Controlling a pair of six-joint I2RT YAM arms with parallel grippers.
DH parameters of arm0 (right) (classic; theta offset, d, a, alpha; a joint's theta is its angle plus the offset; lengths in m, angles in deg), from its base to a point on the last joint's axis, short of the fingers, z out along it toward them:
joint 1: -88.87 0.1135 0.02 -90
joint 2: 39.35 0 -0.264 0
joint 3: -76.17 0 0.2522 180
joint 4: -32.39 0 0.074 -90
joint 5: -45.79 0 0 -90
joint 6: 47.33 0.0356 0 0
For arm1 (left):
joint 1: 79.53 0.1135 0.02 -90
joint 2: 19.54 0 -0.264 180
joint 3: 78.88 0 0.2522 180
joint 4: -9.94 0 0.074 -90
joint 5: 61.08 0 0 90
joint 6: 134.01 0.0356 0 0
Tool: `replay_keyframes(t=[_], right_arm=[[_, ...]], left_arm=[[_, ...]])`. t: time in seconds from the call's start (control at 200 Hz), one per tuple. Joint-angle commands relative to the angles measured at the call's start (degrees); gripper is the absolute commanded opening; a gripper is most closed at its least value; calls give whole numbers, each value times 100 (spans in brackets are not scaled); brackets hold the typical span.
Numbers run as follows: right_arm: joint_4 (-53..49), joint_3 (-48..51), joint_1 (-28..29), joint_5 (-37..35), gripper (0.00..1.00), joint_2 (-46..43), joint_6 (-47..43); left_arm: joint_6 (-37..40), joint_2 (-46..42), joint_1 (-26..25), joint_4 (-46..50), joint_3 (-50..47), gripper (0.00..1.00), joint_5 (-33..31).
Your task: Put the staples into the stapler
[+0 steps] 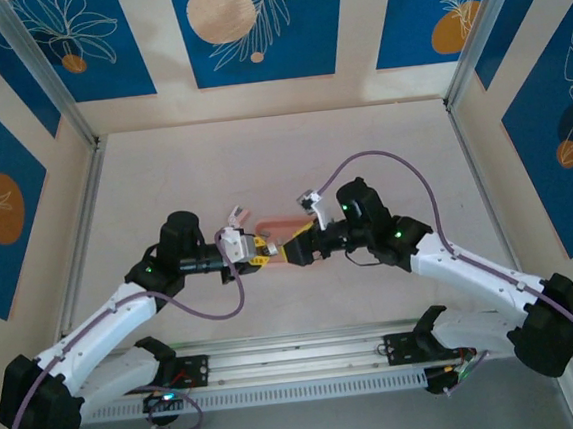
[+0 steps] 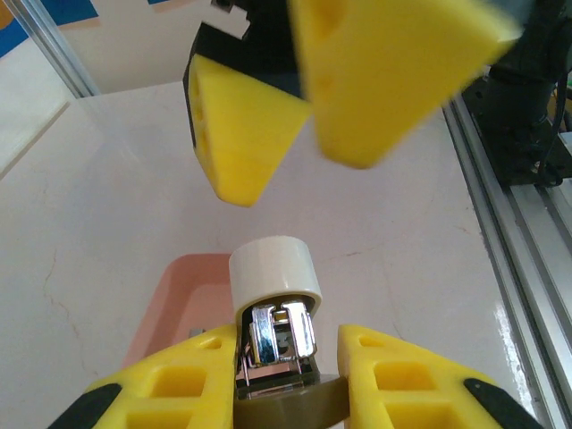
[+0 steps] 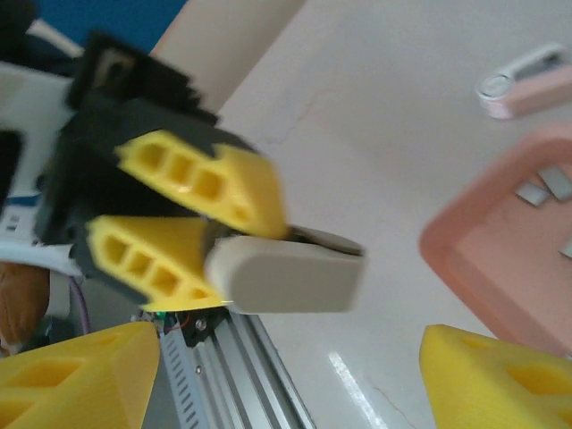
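Stapler (image 2: 273, 308) (left gripper (image 2: 286, 353) clamped) apparently points toward right gripper (image 2: 299, 174).

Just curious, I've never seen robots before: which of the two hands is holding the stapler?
The left hand, closed on the stapler; the right hand is wide open and holds nothing.

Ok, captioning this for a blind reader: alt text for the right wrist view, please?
The left gripper, shut on a rounded grey-beige stapler, sits mid-frame. The right gripper stands open along the bottom edge; small grey metal staple strips lie in a shallow pink tray at right.
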Motion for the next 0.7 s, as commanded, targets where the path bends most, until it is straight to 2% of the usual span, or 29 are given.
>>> replay_keyframes(t=[0.0,0.185,0.275,0.455,0.695], right_arm=[[38,85,96,-91,78,-150,-1172],[739,681,99,671,64,-597,-3599],[847,797,35,898,61,-653,-4437],[654,588,-112,1685,61,-326,-4946],[733,407,-121,1990,55,197,-4860]], left_arm=[[-95,62,-78,-138,136,0,408],[-50,101,-79,-27,233,0,915],[-113,123,-79,-64,261,0,1152],[-537,151,-78,-614,187,0,1482],[-1113,264,-80,-1390,38,0,1701]])
